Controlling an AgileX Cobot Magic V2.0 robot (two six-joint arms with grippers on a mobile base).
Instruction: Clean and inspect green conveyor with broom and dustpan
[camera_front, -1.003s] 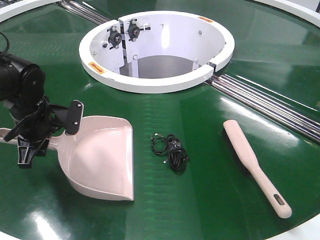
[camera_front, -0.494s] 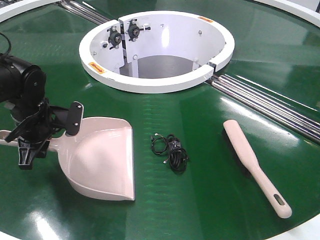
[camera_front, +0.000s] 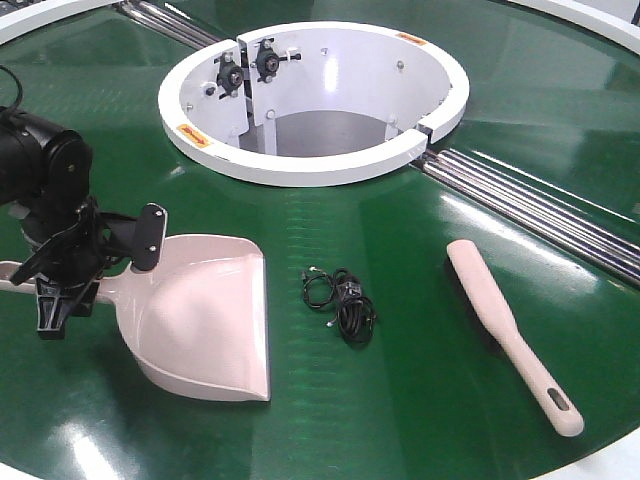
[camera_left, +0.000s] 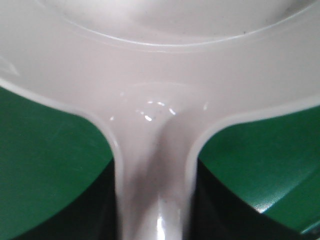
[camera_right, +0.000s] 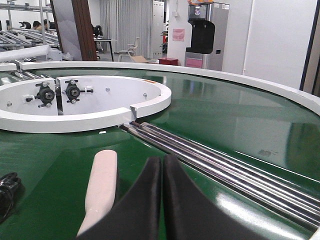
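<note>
The pale pink dustpan (camera_front: 205, 320) lies on the green conveyor (camera_front: 400, 400) at the left, its wide front edge facing right. My left gripper (camera_front: 95, 272) is shut on its handle. In the left wrist view the handle (camera_left: 155, 165) runs up between two dark fingers (camera_left: 95, 210) into the dustpan (camera_left: 160, 60). The broom (camera_front: 500, 310) lies flat at the right, handle toward the near edge. My right gripper (camera_right: 161, 162) is shut on nothing, low over the belt, with the broom (camera_right: 102, 185) just to its left. It is out of the front view.
A tangle of black cable (camera_front: 342, 300) lies on the belt between dustpan and broom, also at the left edge of the right wrist view as the cable (camera_right: 7, 192). The white central ring (camera_front: 310, 165) sits behind. Steel roller strips (camera_front: 530, 205) run diagonally at the right.
The dustpan has stayed as it was in the left gripper. The broom and the cable lie where they were.
</note>
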